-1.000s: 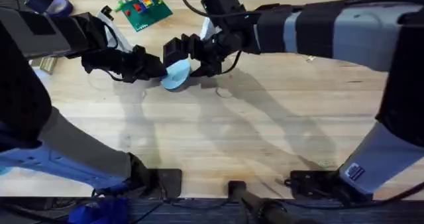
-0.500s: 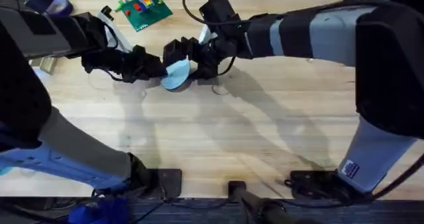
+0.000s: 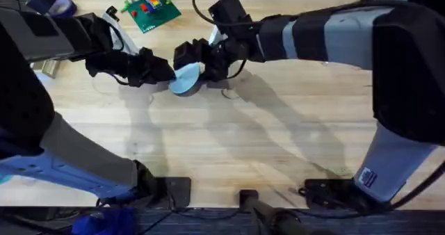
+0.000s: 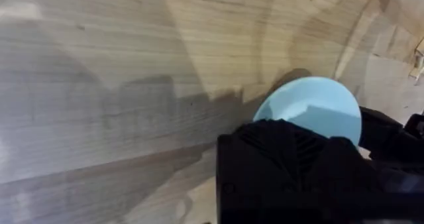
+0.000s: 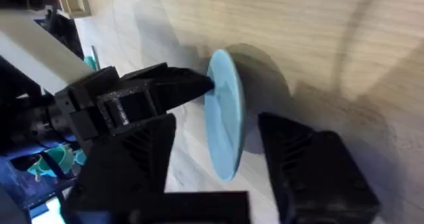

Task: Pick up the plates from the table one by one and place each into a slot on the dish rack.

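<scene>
A pale sky-blue plate [image 3: 185, 79] is held on edge above the table [image 3: 229, 144], left of centre toward the far side. My left gripper [image 3: 169, 74] reaches in from the left and is shut on the plate's rim; the left wrist view shows the plate [image 4: 311, 105] just beyond my black finger [image 4: 291, 164]. My right gripper [image 3: 199, 62] comes in from the right and stands open, its two fingers [image 5: 132, 174] on either side of the plate [image 5: 225, 124], apart from its faces. The dish rack is hidden.
A green toy-brick baseplate [image 3: 147, 7] with coloured bricks lies at the far side. A white object [image 3: 111, 14] sits near it, behind the left arm. A light wooden piece [image 3: 45, 67] shows at the left edge. The near half of the table is bare wood.
The right arm has swung and its gripper has settled closer around the plate. The left gripper and the plate have barely shifted.
</scene>
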